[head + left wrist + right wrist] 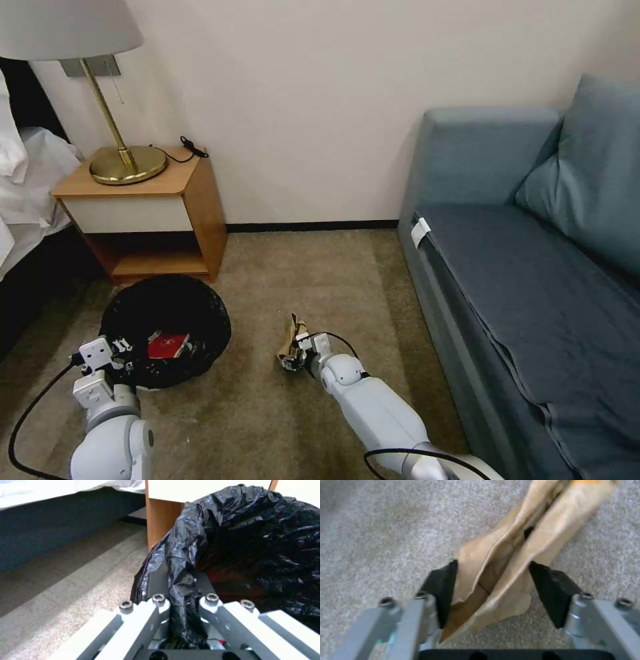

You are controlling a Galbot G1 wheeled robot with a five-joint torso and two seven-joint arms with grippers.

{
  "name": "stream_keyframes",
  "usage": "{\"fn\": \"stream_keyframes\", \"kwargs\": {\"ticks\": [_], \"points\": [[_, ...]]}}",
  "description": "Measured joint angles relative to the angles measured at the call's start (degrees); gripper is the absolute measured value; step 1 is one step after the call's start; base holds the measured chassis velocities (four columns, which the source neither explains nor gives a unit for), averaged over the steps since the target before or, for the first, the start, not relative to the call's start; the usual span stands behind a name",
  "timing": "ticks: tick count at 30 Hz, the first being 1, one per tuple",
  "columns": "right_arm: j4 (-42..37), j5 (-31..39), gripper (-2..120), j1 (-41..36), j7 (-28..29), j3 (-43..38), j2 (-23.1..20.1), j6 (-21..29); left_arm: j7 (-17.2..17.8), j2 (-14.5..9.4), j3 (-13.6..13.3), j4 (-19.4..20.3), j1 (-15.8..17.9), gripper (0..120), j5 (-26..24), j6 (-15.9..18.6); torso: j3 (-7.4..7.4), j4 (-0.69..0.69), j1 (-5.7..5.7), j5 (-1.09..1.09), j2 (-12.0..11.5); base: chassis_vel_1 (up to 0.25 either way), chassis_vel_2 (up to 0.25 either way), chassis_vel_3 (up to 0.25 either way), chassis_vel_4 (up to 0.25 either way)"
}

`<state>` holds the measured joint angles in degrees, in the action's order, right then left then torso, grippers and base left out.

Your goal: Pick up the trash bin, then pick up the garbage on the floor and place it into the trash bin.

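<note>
The trash bin (pixel 167 313), lined with a crinkled black bag, stands on the carpet in front of the nightstand. My left gripper (pixel 120 348) is shut on its near rim, and the left wrist view shows the bag (pixel 233 535) pinched in that gripper (pixel 183 600). A red-and-white carton (pixel 168 347) lies inside the bin. To the right, a tan-brown scrap of garbage (pixel 291 333) stands folded on the carpet. My right gripper (pixel 295 357) is low over it. In the right wrist view both black pads (pixel 443 585) are on either side of the scrap (pixel 506 555).
A wooden nightstand (pixel 153 207) with a brass lamp (pixel 127 163) stands against the wall behind the bin. A bed with white sheets (pixel 27 180) is at the far left. A blue-grey sofa (pixel 520 280) runs along the right. Open carpet (pixel 320 273) lies between them.
</note>
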<state>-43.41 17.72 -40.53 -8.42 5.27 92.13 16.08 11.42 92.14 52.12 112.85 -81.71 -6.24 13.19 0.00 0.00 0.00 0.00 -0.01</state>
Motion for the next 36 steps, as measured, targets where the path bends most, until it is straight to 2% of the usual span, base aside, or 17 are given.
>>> {"fn": "stream_keyframes", "kwargs": {"ticks": [1, 3, 4, 6, 8, 9, 10, 11, 13, 14, 28, 30, 36], "points": [[0.0, 0.0, 53, 0.0, 0.0, 0.0, 0.0, 0.0, 0.0, 0.0, 0.0, 0.0, 0.0, 5, 0.0, 0.0, 0.0, 0.0, 0.0, 0.0, 0.0, 0.0, 0.0, 0.0, 0.0], [0.52, -0.05, 41, -0.15, -0.28, -0.06, 0.0, -0.81, 0.0, 0.0, 0.28, 0.13, -0.05, 5, -0.07, 0.0, 0.0, 0.0, 0.0, 0.0, 0.0, 0.0, 0.0, 0.0, 0.0], [0.52, -0.05, 41, -0.15, -0.28, -0.06, 0.0, -0.81, 0.0, 0.0, 0.28, 0.13, -0.05, 5, -0.07, 0.0, 0.0, 0.0, 0.0, 0.0, 0.0, 0.0, 0.0, 0.0, 0.0], [0.57, -0.14, 29, -0.27, -0.36, -0.06, 0.0, -1.17, 0.0, 0.0, 0.31, 0.15, -0.05, 5, -0.09, 0.0, 0.0, 0.0, 0.0, 0.0, 0.0, 0.0, 0.0, 0.0, 0.0], [0.57, -0.17, 26, -0.27, -0.36, -0.06, 0.0, -1.22, 0.0, 0.0, 0.29, 0.15, -0.03, 5, -0.1, 0.0, 0.0, 0.0, 0.0, 0.0, 0.0, 0.0, 0.0, 0.0, 0.0], [0.57, -0.35, 17, -0.28, -0.36, -0.06, 0.0, -1.4, 0.01, 0.0, 0.19, 0.15, 0.03, 5, -0.1, 0.0, 0.0, 0.0, 0.0, 0.0, 0.0, 0.0, 0.0, 0.0, 0.0], [0.57, -0.35, 17, -0.28, -0.36, -0.06, 0.0, -1.4, 0.01, 0.0, 0.19, 0.15, 0.03, 5, -0.1, 0.0, 0.0, 0.0, 0.0, 0.0, 0.0, 0.0, 0.0, 0.0, 0.0], [0.56, -0.51, 11, -0.27, -0.36, -0.06, 0.0, -1.54, 0.02, 0.0, 0.1, 0.15, 0.1, 5, -0.09, 0.0, 0.0, 0.0, 0.0, 0.0, 0.0, 0.0, 0.0, 0.0, 0.0], [0.56, -0.66, 10, -0.28, -0.36, -0.08, 0.0, -1.64, 0.02, 0.0, 0.07, 0.15, 0.12, 5, -0.07, 0.0, 0.0, 0.0, 0.0, 0.0, 0.0, 0.0, 0.0, 0.0, 0.0], [0.56, -0.8, 2, -0.27, -0.36, -0.1, 0.0, -1.74, 0.03, 0.0, 0.06, 0.11, 0.13, 5, -0.05, 0.0, 0.0, 0.0, 0.0, 0.0, 0.0, 0.0, 0.0, 0.0, 0.0], [-0.63, -0.13, 0, -0.83, 1.01, -0.61, -0.01, -2.93, 0.05, 0.0, 0.01, -0.74, 0.36, 5, 0.02, -0.05, 0.0, 0.0, 0.0, 0.0, 0.0, 0.0, 0.0, 0.0, 0.0], [-1.94, 2.9, 0, -0.39, 1.93, -0.6, -0.01, -3.59, 0.03, 0.0, 0.04, -0.86, 0.48, 5, 0.01, -0.06, 0.0, 0.0, 0.0, 0.0, 0.01, 0.0, 0.0, 0.0, 0.0], [-8.46, 5.74, 0, 1.86, 4.94, 0.27, 0.0, -3.93, 0.02, 0.0, -0.14, -1.19, 0.77, 5, -0.05, -0.08, 0.0, 0.0, 0.0, 0.0, 0.01, 0.0, 0.0, 0.0, 0.0]]}}
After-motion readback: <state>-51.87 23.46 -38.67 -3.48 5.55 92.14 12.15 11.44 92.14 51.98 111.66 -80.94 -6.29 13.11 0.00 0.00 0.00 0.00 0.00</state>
